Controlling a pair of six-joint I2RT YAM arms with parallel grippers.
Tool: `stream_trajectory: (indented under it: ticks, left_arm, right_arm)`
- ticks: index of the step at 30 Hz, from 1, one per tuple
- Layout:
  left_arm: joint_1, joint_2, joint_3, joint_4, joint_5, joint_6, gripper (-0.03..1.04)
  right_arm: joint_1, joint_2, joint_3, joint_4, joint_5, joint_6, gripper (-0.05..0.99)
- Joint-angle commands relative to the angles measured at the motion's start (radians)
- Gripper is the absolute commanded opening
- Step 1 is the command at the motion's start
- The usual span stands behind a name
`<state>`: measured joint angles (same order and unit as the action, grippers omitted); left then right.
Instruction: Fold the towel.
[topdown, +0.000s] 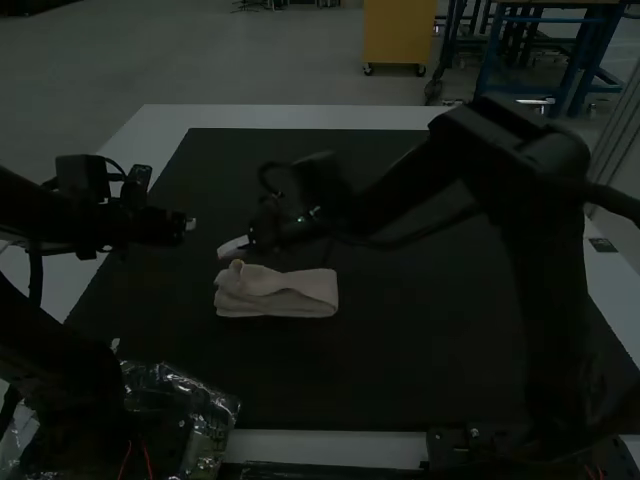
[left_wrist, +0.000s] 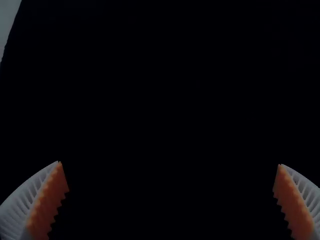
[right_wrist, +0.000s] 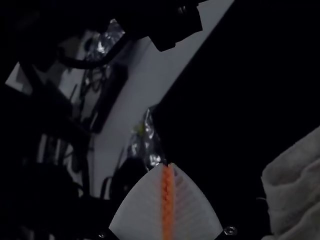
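1. Towel (topdown: 285, 300) on the table (topdown: 290, 117), lying on its dark mat (topdown: 400, 380), left of the middle and toward the robot's side. From where I stand it's a narrow, layered bundle, its long axis running left to right across the mat.

2. Of the two arms, the right arm (topdown: 545, 250) has the nearer pincer, reaching in across the middle. The left arm (topdown: 35, 215) stands off to the left, its pincer beyond the cloth's left end, with bare mat between them.

3. That right pincer (right_wrist: 167, 164) sits just past the towel's far long edge, close by the left end. So the cloth lies back toward the robot from its tips, most of its length stretching off to the right. Its pads are pressed together, no cloth visible between them; I'd say any fresh grip would need them parted first.

4. Over on the other side, the left pincer (left_wrist: 170, 163) is spread wide, with nothing in it.

5. Smallest of all, a little raised tuft (topdown: 237, 268) pokes up at the bundle's far left corner, nearest those right tips.
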<state>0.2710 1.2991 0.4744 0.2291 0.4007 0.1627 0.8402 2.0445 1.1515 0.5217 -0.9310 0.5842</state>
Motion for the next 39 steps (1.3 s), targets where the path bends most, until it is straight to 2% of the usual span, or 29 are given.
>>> stream_trajectory:
  ticks: [1, 9, 16, 24, 39]
  left_arm:
    - [0.011, -0.027, -0.003, 0.001, 0.010, -0.014, 0.97]
    - [0.011, -0.029, -0.003, 0.001, 0.010, -0.019, 0.97]
    - [0.011, -0.029, -0.003, 0.003, 0.010, -0.019, 0.97]
    - [0.011, -0.029, -0.010, 0.006, 0.012, -0.017, 0.97]
    - [0.011, -0.029, -0.011, 0.006, 0.018, -0.017, 0.97]
  right_arm:
    - [-0.035, -0.081, -0.030, 0.032, 0.011, 0.002, -0.02]
    - [-0.049, -0.076, -0.130, 0.078, 0.043, -0.052, -0.02]
    - [-0.050, -0.012, -0.173, 0.169, 0.063, -0.053, -0.02]
    - [-0.049, 0.075, -0.156, 0.247, 0.066, -0.050, -0.02]
    - [-0.041, 0.200, -0.067, 0.281, 0.072, -0.050, -0.02]
